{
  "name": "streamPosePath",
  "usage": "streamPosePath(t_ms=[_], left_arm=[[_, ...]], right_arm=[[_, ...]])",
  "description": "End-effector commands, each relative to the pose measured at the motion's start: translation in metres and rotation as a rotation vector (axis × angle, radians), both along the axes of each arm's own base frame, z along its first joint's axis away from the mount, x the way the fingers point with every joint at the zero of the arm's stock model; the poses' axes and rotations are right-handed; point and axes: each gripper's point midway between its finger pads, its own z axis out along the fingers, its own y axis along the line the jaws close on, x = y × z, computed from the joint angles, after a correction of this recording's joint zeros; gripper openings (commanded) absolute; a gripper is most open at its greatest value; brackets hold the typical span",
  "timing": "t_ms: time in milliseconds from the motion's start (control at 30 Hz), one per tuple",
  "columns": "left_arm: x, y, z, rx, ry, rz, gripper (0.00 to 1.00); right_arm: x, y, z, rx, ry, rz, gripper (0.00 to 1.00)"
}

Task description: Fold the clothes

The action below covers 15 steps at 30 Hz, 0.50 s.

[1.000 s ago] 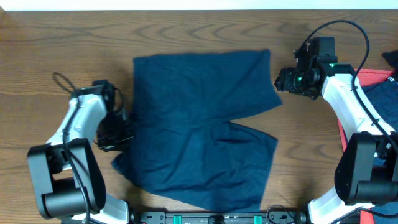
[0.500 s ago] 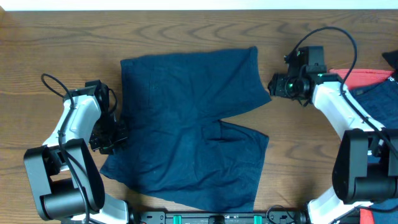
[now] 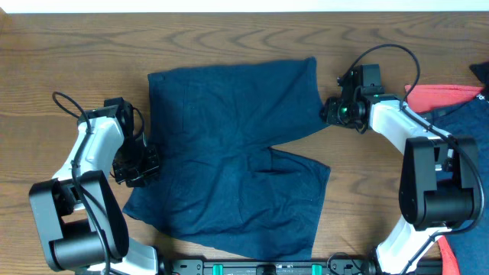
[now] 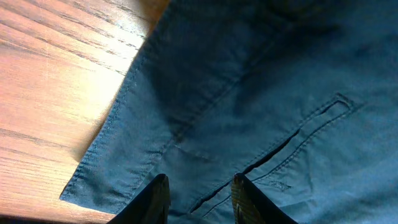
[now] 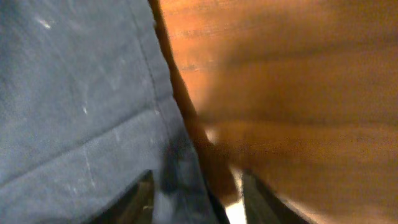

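Brown wood-grain table [image 3: 76,61] filled nearly the whole overhead view. Pale white strip [image 3: 244,4] ran along its far edge. Warm light lay on the bare wood.

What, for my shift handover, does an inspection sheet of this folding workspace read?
Surface: wooden table.
Job's things: navy shorts spread flat mid-table, legs toward the right arm, not folded.
Clutter: red fabric and blue fabric at the right edge.
Grippers: left gripper open at the shorts' left edge; right gripper open astride a leg hem.
Cables: left cable loop, right cable loop, off the cloth.
Surroundings: white strip beyond the far edge.
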Motion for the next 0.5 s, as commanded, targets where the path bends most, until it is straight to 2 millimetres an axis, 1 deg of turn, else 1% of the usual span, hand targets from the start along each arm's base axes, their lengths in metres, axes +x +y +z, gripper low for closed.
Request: streamPosePath(t_ms=[0,33,100,167,267,333,367,467], left_arm=[[0.012,0.001,0.017,-0.004,-0.08,-0.013,0.35],[0.015,0.001,0.02,-0.001,-0.098,-0.013,0.35],[0.02,0.0,0.029,0.0,-0.142,-0.013,0.35],[0.027,-0.008,0.037,-0.043,-0.198,-0.017,0.35],[0.042,-0.031,0.047,-0.151,-0.294,-0.071,0.35],[0.047,-0.036,0.047,-0.154,-0.316,-0.095,0.35],[0.051,-0.039,0.044,-0.153,-0.33,-0.11,0.35],[0.058,-0.05,0.035,-0.155,-0.356,-0.154,0.35]], right_arm=[[-0.011,0.004,-0.019,0.023,0.072,-0.026,0.19],[-0.011,0.003,-0.016,0.022,0.068,-0.028,0.14],[-0.008,-0.001,-0.006,0.015,0.038,-0.012,0.06],[-0.006,-0.006,0.009,0.008,0.004,0.0,0.01],[-0.009,-0.015,0.035,-0.036,-0.038,0.016,0.01],[-0.014,-0.026,0.047,-0.098,-0.043,-0.002,0.01],[-0.018,-0.032,0.051,-0.131,-0.043,-0.014,0.01],[-0.027,-0.041,0.056,-0.185,-0.019,-0.032,0.01]])
